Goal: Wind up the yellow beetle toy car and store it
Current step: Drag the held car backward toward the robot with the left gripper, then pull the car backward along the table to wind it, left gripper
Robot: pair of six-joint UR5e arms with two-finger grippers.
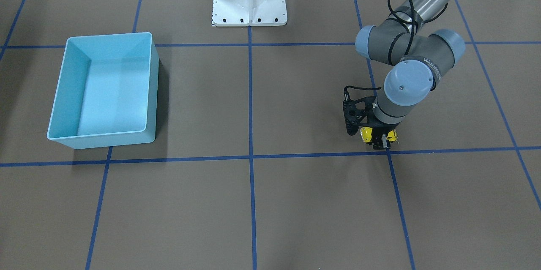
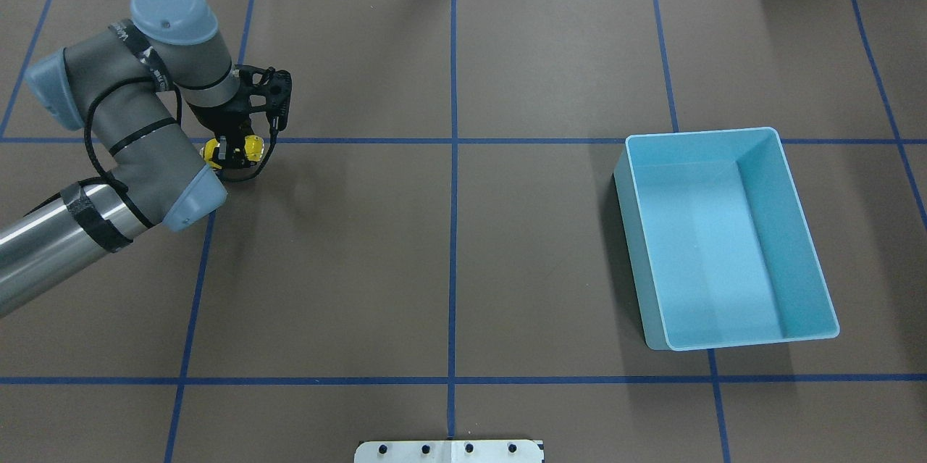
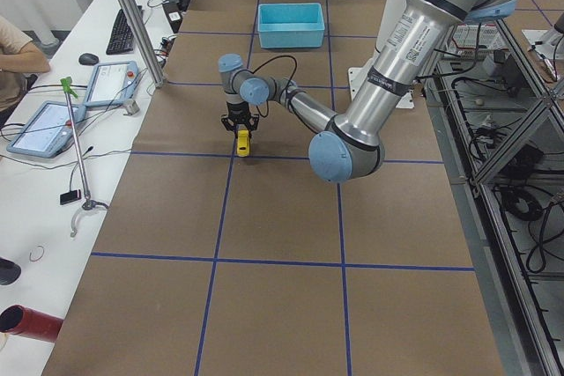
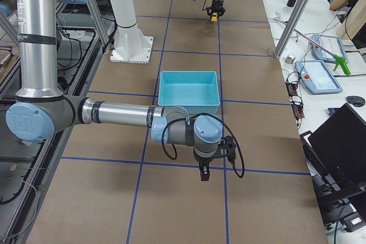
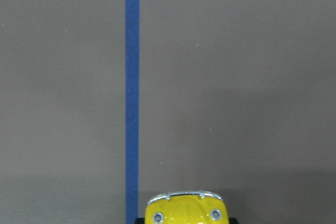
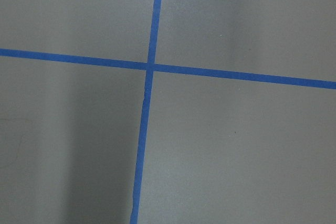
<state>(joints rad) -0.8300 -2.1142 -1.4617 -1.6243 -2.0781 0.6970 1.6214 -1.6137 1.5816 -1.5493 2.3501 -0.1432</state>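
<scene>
- You see the left arm (image 2: 137, 122) in matte grey, with pale blue round caps (image 2: 174, 10) and a bare silver tube (image 2: 43, 245).
- A black cable (image 1: 363, 88) trails along it, and black tape (image 2: 98, 220) bands the tube.
- White lettering (image 1: 427, 65) marks your wrist joint.
- The left gripper (image 2: 233, 150) is black.

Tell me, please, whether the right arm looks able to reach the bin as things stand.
Probably yes: the right hand hangs over the table near the bin, with nothing between them. The left hand, on the car, is far off.
</scene>
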